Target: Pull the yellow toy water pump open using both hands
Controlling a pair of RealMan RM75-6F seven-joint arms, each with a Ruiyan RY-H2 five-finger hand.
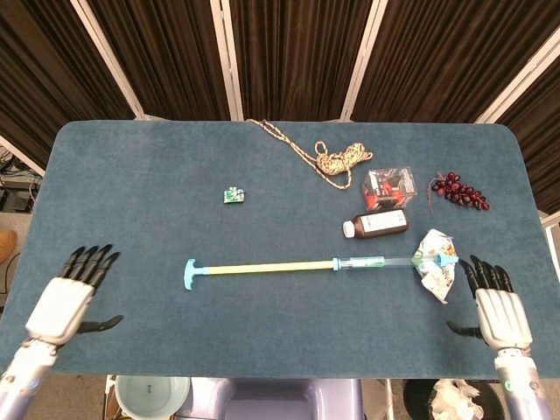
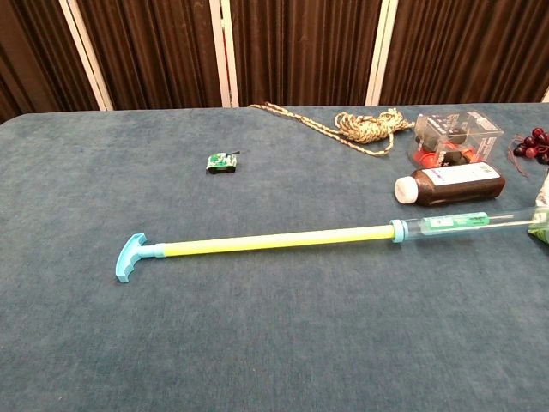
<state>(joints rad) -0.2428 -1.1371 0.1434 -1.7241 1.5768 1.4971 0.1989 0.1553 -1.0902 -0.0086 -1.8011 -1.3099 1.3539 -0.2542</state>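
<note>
The left hand hovers near the front left corner of the surface, fingers spread wide and holding nothing. The right hand sits near the front right edge, likewise spread apart and empty. Neither hand shows in the chest view.

Between the two hands, well apart from the left but close by the right, lies the yellow toy water pump flat on the surface, drawn out long. Its blue T-handle points toward the left hand, with a stretch of bare blue cloth between them. Its clear barrel ends just ahead of the right hand, its tip touching a crumpled wrapper.

Beyond the barrel, farther from the right hand, a brown bottle lies on its side just beside the pump without touching it. Past that stand a clear plastic box and a bunch of dark red grapes near the right edge. A coiled rope trails toward the far edge. A small green toy sits alone ahead of the left hand, well apart from the pump.

Dark curtains with pale vertical posts close the room behind the far edge.
</note>
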